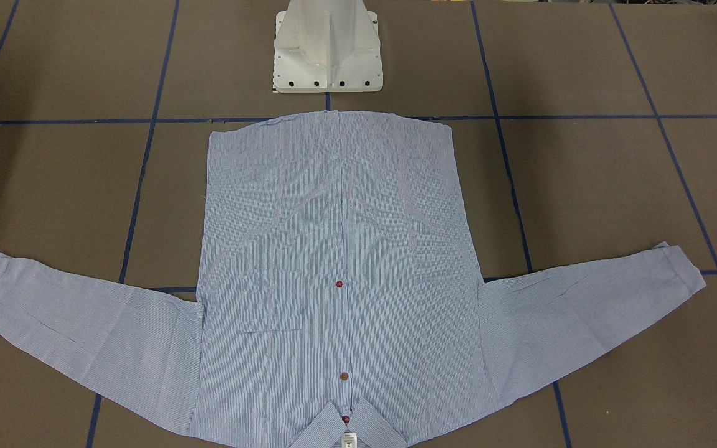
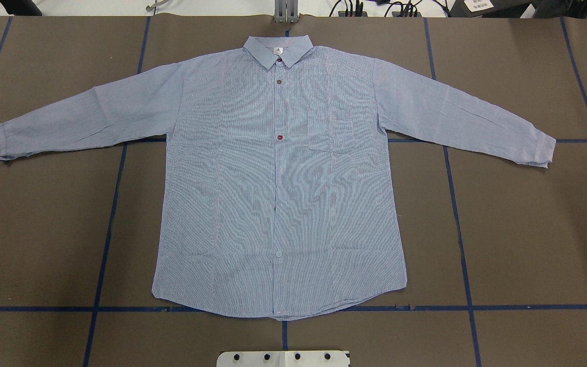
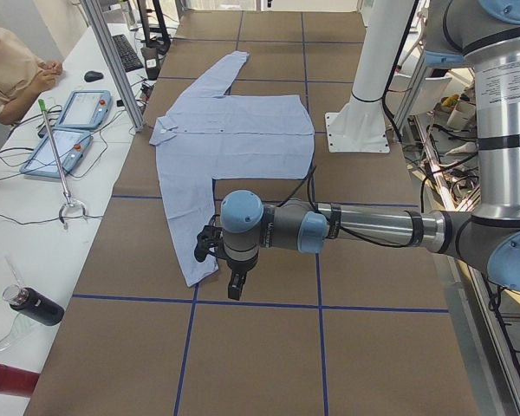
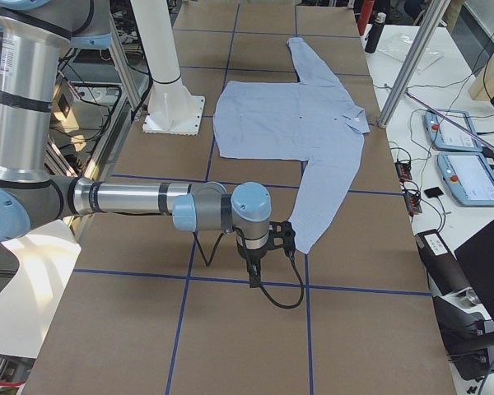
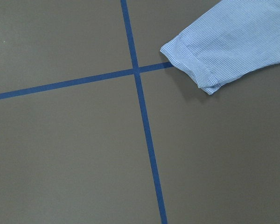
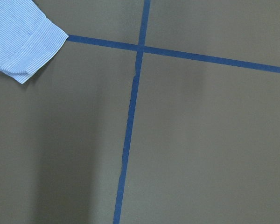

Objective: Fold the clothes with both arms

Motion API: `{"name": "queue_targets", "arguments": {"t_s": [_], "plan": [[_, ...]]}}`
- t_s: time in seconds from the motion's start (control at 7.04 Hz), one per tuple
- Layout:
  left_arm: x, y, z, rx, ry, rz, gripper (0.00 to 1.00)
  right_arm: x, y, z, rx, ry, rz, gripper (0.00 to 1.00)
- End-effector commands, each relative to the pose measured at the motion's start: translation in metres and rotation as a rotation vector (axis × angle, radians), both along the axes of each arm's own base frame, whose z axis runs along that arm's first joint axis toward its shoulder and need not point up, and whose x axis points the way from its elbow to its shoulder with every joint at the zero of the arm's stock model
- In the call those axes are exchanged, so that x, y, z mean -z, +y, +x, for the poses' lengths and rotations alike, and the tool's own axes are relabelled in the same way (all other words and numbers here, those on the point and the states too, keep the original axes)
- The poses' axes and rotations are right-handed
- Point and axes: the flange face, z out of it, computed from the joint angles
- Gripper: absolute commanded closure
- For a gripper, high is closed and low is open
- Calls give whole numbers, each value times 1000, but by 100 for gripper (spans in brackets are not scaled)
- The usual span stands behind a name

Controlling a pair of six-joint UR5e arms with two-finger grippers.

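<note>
Collar tag (image 2: 277, 51): white, print too small to read. Shirt (image 2: 278, 178): fine blue-and-white stripe, dark red buttons (image 2: 279, 136), chest pocket (image 2: 330, 133). It lies flat and front up on the desk (image 2: 528, 229), sleeves spread, between the left tool (image 3: 234, 286) and the right tool (image 4: 252, 276), one cuff near each. Whether either tool is spread or pressed together: cannot tell.

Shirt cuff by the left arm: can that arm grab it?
Probably yes. The left tool hangs above the table close beside the cuff, and nothing lies between them.
</note>
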Motion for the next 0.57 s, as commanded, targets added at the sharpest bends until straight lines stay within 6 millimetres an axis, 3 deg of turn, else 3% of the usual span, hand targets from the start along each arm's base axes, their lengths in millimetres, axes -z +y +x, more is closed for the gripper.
{"name": "queue_targets", "arguments": {"t_s": [0.0,0.28,0.43], "plan": [[-2,1,-1,3,-12,16,0,2,0,0,1,0,4,0],[-2,0,-1,1,-11,43,0,31,-4,-2,4,-6,71,0],[14,-7,0,4,-1,131,0,36,-5,-5,5,-13,79,0]]}}
